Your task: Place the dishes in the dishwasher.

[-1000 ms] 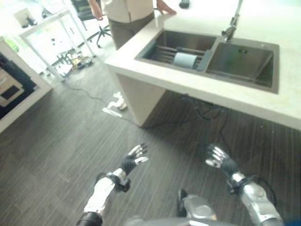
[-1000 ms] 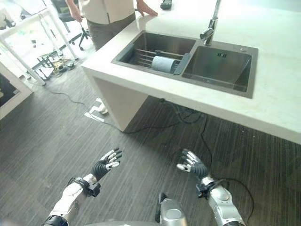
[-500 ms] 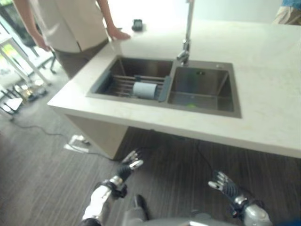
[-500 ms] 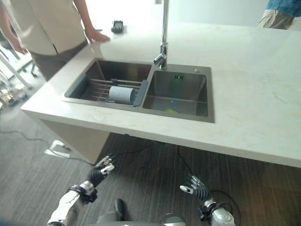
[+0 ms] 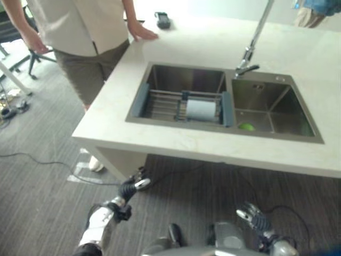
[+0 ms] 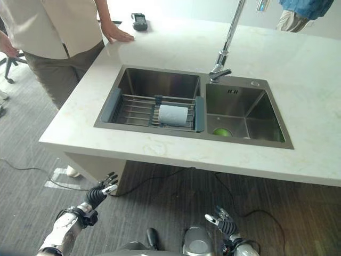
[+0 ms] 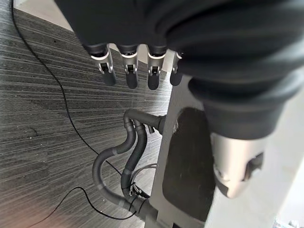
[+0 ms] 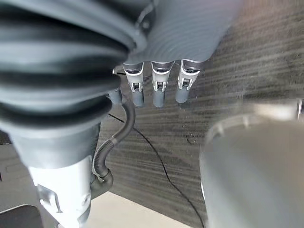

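In the left eye view, a pale counter (image 5: 176,141) fills the upper part of the frame, with a steel double sink (image 5: 224,101) set into it. A drying rack (image 5: 181,104) sits in the left basin, and a pale blue cup (image 5: 201,110) lies on its side on the rack, near the middle of the frame. A small green thing (image 5: 246,126) lies in the right basin. A tall tap (image 5: 251,45) stands behind the sink. A person (image 5: 80,32) stands at the upper left with one hand flat on the counter, and a dark phone (image 5: 162,20) lies just beside that hand. The left hand (image 5: 132,188) hangs at the lower left over the grey striped floor (image 5: 37,181), fingers loose and holding nothing. The right hand (image 5: 251,216) shows at the lower right, fingers spread and holding nothing. In the right eye view, a second person (image 6: 298,13) stands at the top right behind the counter. In the left wrist view, the left hand's fingers (image 7: 130,71) hang straight in a row over the floor. In the right wrist view, the right hand's fingers (image 8: 159,85) are straight too, with the floor past them.
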Motion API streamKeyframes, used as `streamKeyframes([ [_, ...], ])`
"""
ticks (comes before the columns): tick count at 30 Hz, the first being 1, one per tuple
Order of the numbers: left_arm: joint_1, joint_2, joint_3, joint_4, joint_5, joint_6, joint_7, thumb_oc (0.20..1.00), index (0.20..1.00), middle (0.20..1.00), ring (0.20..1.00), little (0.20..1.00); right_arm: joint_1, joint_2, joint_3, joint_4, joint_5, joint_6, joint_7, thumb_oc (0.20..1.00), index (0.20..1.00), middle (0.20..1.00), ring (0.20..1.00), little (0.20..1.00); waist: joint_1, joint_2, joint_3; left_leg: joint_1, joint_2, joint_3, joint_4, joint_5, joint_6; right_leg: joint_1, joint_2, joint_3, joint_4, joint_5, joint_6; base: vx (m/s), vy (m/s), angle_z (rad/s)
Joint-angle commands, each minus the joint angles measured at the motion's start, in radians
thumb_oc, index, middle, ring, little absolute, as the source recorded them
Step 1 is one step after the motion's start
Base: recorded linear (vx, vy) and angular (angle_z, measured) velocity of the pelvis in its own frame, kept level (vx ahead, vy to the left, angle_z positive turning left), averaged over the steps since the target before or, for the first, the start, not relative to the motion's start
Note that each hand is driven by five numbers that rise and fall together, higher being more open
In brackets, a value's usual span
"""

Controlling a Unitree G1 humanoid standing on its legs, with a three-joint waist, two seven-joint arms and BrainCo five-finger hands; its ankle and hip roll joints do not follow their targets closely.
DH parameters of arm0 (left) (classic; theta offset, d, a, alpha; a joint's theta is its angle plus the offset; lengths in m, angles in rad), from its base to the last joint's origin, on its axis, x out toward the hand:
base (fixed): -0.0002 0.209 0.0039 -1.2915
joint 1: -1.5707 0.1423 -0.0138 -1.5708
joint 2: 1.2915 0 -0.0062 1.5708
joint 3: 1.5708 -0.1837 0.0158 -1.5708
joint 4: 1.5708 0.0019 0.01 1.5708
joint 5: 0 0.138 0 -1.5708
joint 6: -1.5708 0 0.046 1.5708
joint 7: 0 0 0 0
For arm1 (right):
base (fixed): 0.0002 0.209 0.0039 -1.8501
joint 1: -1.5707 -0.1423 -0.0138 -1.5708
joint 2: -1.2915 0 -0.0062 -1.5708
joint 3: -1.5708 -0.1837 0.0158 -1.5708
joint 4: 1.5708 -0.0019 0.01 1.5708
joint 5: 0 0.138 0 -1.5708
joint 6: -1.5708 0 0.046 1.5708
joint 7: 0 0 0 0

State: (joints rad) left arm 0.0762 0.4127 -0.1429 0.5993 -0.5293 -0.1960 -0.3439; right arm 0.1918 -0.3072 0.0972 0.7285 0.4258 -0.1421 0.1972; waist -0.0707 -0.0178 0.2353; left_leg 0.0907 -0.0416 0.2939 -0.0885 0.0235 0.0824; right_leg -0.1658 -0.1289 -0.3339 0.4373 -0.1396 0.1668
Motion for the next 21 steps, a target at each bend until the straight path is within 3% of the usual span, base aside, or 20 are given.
streamKeyframes([
  [1,-0.017,-0.015,0.031,0.004,0.030,-0.034,0.033,1.000,1.000,1.000,1.000,1.000,-0.043,-0.054,-0.040,0.059,0.054,-0.040,0.001,1.000,1.000,1.000,1.000,1.000,-0.011,0.025,0.012,0.075,0.025,-0.077,0.012,-0.105,-0.056,0.107,0.037,0.003,-0.180,0.105,-0.018,0.10,-0.135,-0.36],
  [4,-0.019,-0.037,0.042,0.047,0.000,-0.027,0.090,1.000,1.000,1.000,1.000,1.000,-0.047,-0.057,-0.070,0.145,0.108,-0.041,-0.005,1.000,1.000,1.000,1.000,1.000,-0.013,0.026,-0.003,0.069,0.024,-0.079,0.029,-0.096,-0.066,0.161,0.069,0.015,-0.258,0.079,-0.047,0.13,-0.138,0.06],
  [6,-0.017,-0.057,0.068,0.087,-0.034,-0.012,0.135,1.000,1.000,1.000,1.000,1.000,-0.043,-0.054,-0.117,0.202,0.136,-0.056,0.003,1.000,1.000,1.000,1.000,1.000,-0.023,0.024,-0.010,0.061,0.039,-0.045,0.085,-0.108,-0.078,0.205,0.084,0.024,-0.300,0.052,-0.066,0.13,-0.158,0.10],
  [7,-0.023,-0.083,0.107,0.152,-0.096,-0.010,0.194,1.000,1.000,1.000,1.000,1.000,-0.050,-0.061,-0.144,0.235,0.121,-0.073,0.014,1.000,1.000,1.000,1.000,1.000,-0.023,0.010,-0.011,0.011,0.038,-0.033,0.238,-0.144,-0.085,0.228,0.076,0.030,-0.314,0.042,-0.089,0.10,-0.140,0.02],
  [8,-0.024,-0.087,0.114,0.163,-0.129,-0.014,0.220,1.000,1.000,1.000,1.000,1.000,-0.051,-0.064,-0.145,0.242,0.115,-0.078,0.013,1.000,1.000,1.000,1.000,1.000,-0.020,0.007,-0.009,-0.009,0.039,-0.036,0.276,-0.147,-0.088,0.235,0.074,0.035,-0.317,0.040,-0.094,0.09,-0.150,-0.01],
  [10,-0.021,-0.103,0.170,0.205,-0.189,-0.006,0.265,1.000,1.000,1.000,1.000,1.000,-0.050,-0.067,-0.153,0.249,0.125,-0.087,0.004,1.000,1.000,1.000,1.000,1.000,-0.001,-0.009,0.003,-0.113,0.060,-0.088,0.420,-0.095,-0.109,0.260,0.072,0.060,-0.339,0.042,-0.110,0.07,-0.034,-0.05],
  [11,-0.006,-0.120,0.232,0.249,-0.253,-0.020,0.298,1.000,1.000,1.000,1.000,1.000,-0.060,-0.076,-0.164,0.272,0.147,-0.094,0.012,1.000,1.000,1.000,1.000,1.000,0.013,-0.006,0.009,-0.113,0.065,-0.124,0.338,-0.105,-0.111,0.269,0.072,0.083,-0.349,0.040,-0.103,0.13,0.101,-0.12],
  [12,0.005,-0.127,0.273,0.270,-0.290,-0.035,0.324,1.000,1.000,1.000,1.000,1.000,-0.066,-0.083,-0.168,0.288,0.152,-0.098,0.020,1.000,1.000,1.000,1.000,1.000,0.021,-0.002,0.008,-0.126,0.080,-0.144,0.295,-0.075,-0.119,0.277,0.071,0.092,-0.364,0.041,-0.103,0.20,0.188,-0.42],
  [13,0.016,-0.123,0.333,0.279,-0.344,-0.074,0.394,1.000,1.000,1.000,1.000,1.000,-0.066,-0.078,-0.177,0.278,0.140,-0.091,0.005,1.000,1.000,1.000,1.000,1.000,0.021,0.009,0.004,-0.119,0.097,-0.127,0.226,-0.061,-0.125,0.291,0.058,0.068,-0.387,0.038,-0.095,0.19,0.181,-0.41],
  [15,0.029,-0.093,0.462,0.270,-0.385,-0.208,0.529,1.000,1.000,1.000,1.000,1.000,-0.059,-0.069,-0.198,0.300,0.145,-0.092,0.013,1.000,1.000,1.000,1.000,1.000,0.018,0.034,-0.009,-0.038,0.122,-0.107,0.087,-0.022,-0.149,0.300,0.034,0.021,-0.416,0.047,-0.084,0.19,0.163,-0.23],
  [16,0.034,-0.051,0.530,0.257,-0.323,-0.277,0.617,1.000,1.000,1.000,1.000,1.000,-0.052,-0.067,-0.205,0.328,0.154,-0.097,0.024,1.000,1.000,1.000,1.000,1.000,0.020,0.047,-0.020,-0.009,0.119,-0.104,0.048,-0.019,-0.156,0.301,0.028,0.007,-0.424,0.049,-0.079,0.19,0.082,0.17],
  [17,0.038,0.003,0.601,0.216,-0.248,-0.292,0.701,1.000,1.000,1.000,1.000,1.000,-0.045,-0.061,-0.205,0.345,0.160,-0.098,0.026,1.000,1.000,1.000,1.000,1.000,0.026,0.056,-0.029,0.006,0.112,-0.110,0.029,-0.019,-0.157,0.303,0.027,0.007,-0.427,0.048,-0.074,0.20,0.047,0.39],
  [18,0.057,0.119,0.688,0.155,0.107,-0.277,1.001,1.000,1.000,1.000,1.000,1.000,-0.038,-0.050,-0.194,0.363,0.160,-0.097,0.017,1.000,1.000,1.000,1.000,1.000,0.032,0.066,-0.046,0.017,0.103,-0.107,0.017,-0.021,-0.155,0.306,0.025,0.008,-0.440,0.055,-0.065,0.20,0.018,0.27],
  [19,0.102,0.381,0.771,0.098,0.323,-0.200,1.156,1.000,1.000,1.000,1.000,1.000,-0.030,-0.049,-0.179,0.344,0.151,-0.067,0.003,1.000,1.000,1.000,1.000,1.000,0.032,0.078,-0.061,0.023,0.094,-0.097,0.013,-0.024,-0.149,0.309,0.025,0.013,-0.452,0.068,-0.051,0.16,0.001,0.13],
  [21,0.032,0.681,0.843,0.007,0.352,-0.222,1.017,1.000,1.000,1.000,1.000,1.000,-0.036,-0.058,-0.142,0.327,0.175,-0.027,-0.012,1.000,1.000,1.000,1.000,1.000,0.016,0.091,-0.081,0.030,0.090,-0.077,0.011,-0.031,-0.145,0.310,0.026,0.024,-0.455,0.075,-0.042,0.11,-0.032,0.05],
])
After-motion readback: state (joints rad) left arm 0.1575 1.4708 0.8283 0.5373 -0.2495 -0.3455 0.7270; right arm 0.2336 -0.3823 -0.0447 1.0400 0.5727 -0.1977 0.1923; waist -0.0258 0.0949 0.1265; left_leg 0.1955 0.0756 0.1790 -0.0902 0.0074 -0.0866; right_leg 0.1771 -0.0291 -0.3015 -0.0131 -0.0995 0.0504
